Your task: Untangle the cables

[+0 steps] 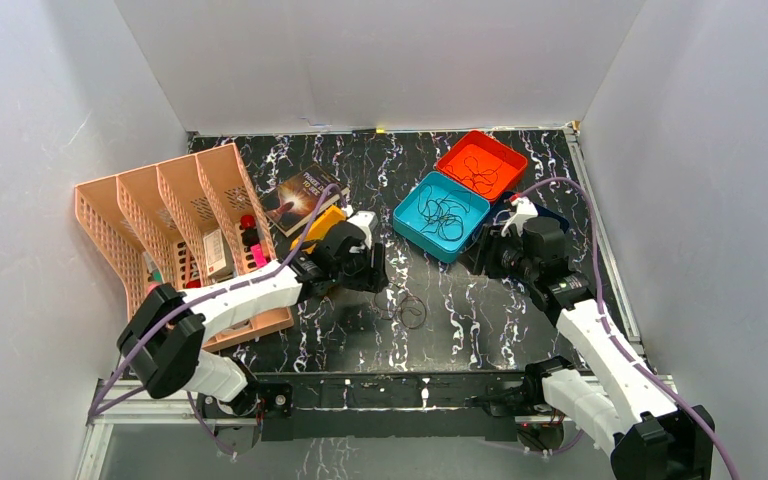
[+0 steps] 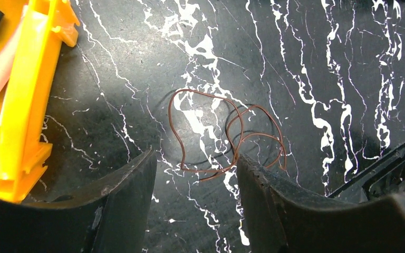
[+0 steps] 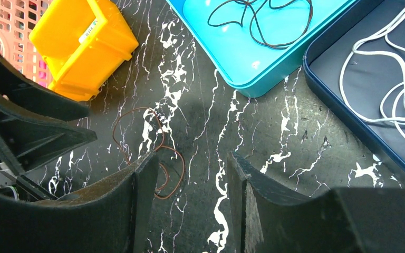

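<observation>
Black marble-patterned tabletop (image 1: 480,300) with white veins, boxed in by plain white walls. Both arms reached in from the near edge.

A thin brown cable (image 2: 235,142) lay loose on the bare tabletop between the two arms, curled into a few overlapping loops. Whether it was one strand or two crossed strands could not be told.

The left gripper (image 2: 196,195) hovered over it with its jaws wide apart and nothing between them. The cable's near loops sat just ahead of the fingertips, closest to the one on the right of the left wrist view. The right gripper (image 3: 192,195) was likewise spread wide and empty, with the same cable just beside the fingertip on the left of its own view.

Behind the cable, a teal tray (image 3: 227,58) held dark cables (image 1: 442,212) in a tangle, and an orange tray (image 1: 508,160) beyond it held more dark cables (image 1: 478,172). A dark blue tray (image 3: 327,68) beside the teal one held white cables (image 3: 344,84). A yellow bin (image 3: 84,47), a book (image 1: 298,198) and a peach mesh rack (image 1: 150,210) stood to the left.

The step in hand appeared to be working on this single brown cable, before any grasp. The next move would likely call for one gripper to lower its tips to the tabletop and pinch a strand. The wire looked very thin and flat, so the jaws would need to close fully on it.
</observation>
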Controlling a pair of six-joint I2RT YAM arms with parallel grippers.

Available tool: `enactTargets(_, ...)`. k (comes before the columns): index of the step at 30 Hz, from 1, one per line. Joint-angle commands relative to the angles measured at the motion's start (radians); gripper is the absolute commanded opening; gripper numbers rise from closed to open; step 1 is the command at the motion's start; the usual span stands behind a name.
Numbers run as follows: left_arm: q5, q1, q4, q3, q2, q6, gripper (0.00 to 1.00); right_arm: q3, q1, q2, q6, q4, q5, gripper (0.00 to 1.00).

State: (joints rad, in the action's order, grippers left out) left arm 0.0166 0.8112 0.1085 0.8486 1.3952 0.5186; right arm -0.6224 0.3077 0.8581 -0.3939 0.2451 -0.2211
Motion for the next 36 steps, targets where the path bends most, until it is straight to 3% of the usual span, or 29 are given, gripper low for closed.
enactTargets(1, -0.021, -0.005, -0.067, -0.011, 0.04, 0.025, 0.56, 0.006, -0.004, -0.01, -0.01, -0.024, -0.024, 0.59)
enactTargets(11, -0.122, -0.075, -0.121, -0.04, 0.095, 0.05, 0.53, 0.014, -0.004, -0.017, -0.016, -0.026, -0.035, 0.59)
enactTargets(20, -0.183, -0.078, -0.172, -0.081, 0.117, 0.05, 0.47, 0.017, -0.005, -0.015, -0.021, -0.031, -0.045, 0.59)
enactTargets(36, -0.229, -0.083, -0.231, -0.102, 0.173, 0.056, 0.44, 0.012, -0.005, -0.016, -0.027, -0.029, -0.056, 0.59)
